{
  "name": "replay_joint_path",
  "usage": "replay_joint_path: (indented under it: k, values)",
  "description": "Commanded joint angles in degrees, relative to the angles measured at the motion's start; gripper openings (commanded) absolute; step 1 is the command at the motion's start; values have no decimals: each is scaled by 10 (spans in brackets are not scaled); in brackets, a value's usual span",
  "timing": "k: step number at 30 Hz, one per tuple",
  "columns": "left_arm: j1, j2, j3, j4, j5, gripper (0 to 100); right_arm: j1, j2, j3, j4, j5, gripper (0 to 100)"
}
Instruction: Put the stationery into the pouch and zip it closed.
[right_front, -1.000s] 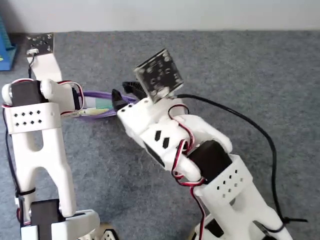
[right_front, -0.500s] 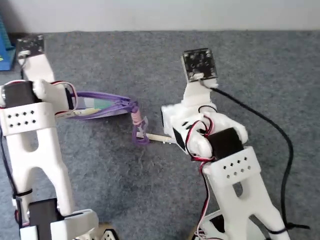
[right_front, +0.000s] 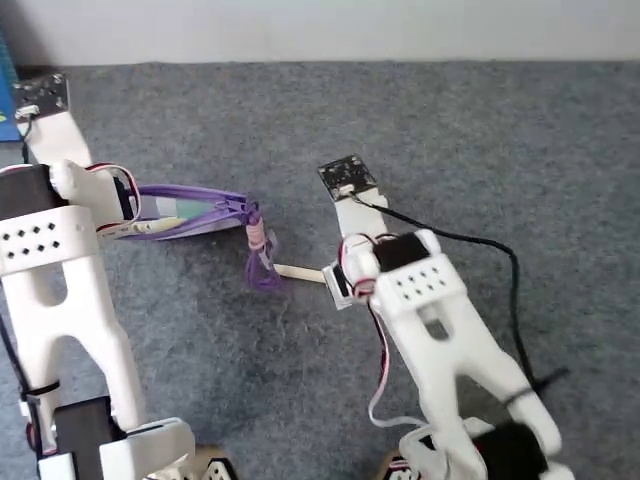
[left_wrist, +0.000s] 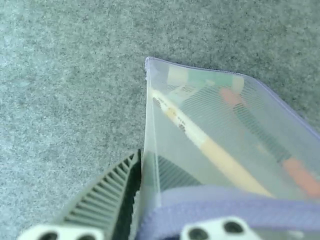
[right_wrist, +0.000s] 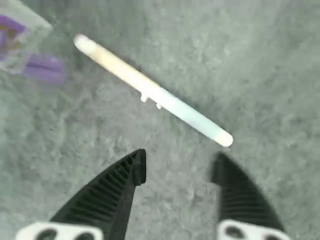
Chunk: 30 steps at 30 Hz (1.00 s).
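Note:
A translucent pouch (right_front: 195, 212) with purple trim lies on the grey carpet, and my left gripper (left_wrist: 150, 207) is shut on its edge. Inside the pouch (left_wrist: 220, 135) I see a yellow pencil (left_wrist: 210, 147) and green and orange pens. Its purple zipper strap (right_front: 262, 265) hangs loose at the pouch's right end. A cream-white pen (right_front: 298, 271) lies on the carpet just right of the strap. My right gripper (right_wrist: 180, 162) hovers open right over this pen (right_wrist: 152, 90), its near end just beyond the right fingertip, apart from it.
Grey carpet (right_front: 500, 150) runs to a pale wall at the back. A blue object (right_front: 6, 95) sits at the far left edge. The right arm's black cable (right_front: 505, 265) trails across the carpet on the right.
The right arm has pulled back from the pouch's zipper end, swung right and settled over the loose pen. The pouch's strap now hangs free. The left arm has barely moved.

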Motion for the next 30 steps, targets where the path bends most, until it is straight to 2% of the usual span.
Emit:
replay_joint_path:
  k: [1,9,15,23,30]
  values:
    - [-8,-4,-1,15,4,11,-10,73,-82,-2,24,288]
    - [-8,-3,-1,15,4,11,-11,305,-264,3,68,288]
    - [-10,-3,-1,15,4,11,-22,393,-342,4,109,288]
    - [-10,-3,-1,15,4,11,-57,397,-347,5,134,288]
    - [-10,-2,-1,15,4,11,-58,327,-347,62,131,288]
